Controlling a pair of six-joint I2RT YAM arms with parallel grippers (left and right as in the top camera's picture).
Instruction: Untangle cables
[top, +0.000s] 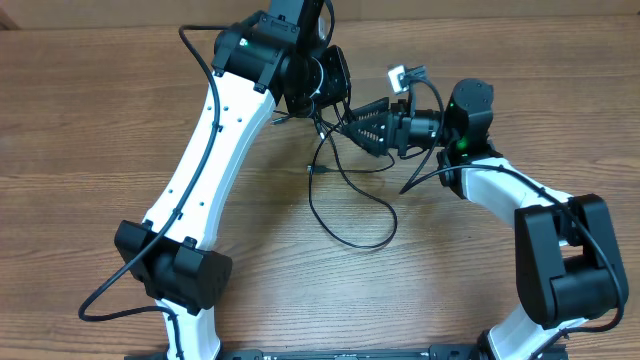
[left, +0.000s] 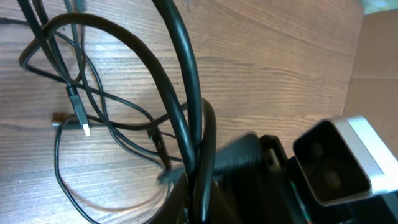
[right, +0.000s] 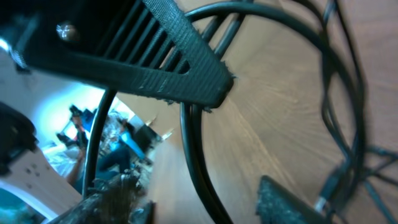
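Cables (top: 355, 245) are seen looped on the wooden counter (top: 100, 120) between both arms. Strands are clenched in the left pincer (top: 318, 108), and one is passed between the parted fingers of the right pincer (top: 352, 125).

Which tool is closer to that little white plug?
Right. The right tool sits just beside the white plug, on the robot's side; the left tool is farther off to its left.

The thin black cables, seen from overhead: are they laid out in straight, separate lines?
No, the cables curve in loops that cross one another on the wooden table.
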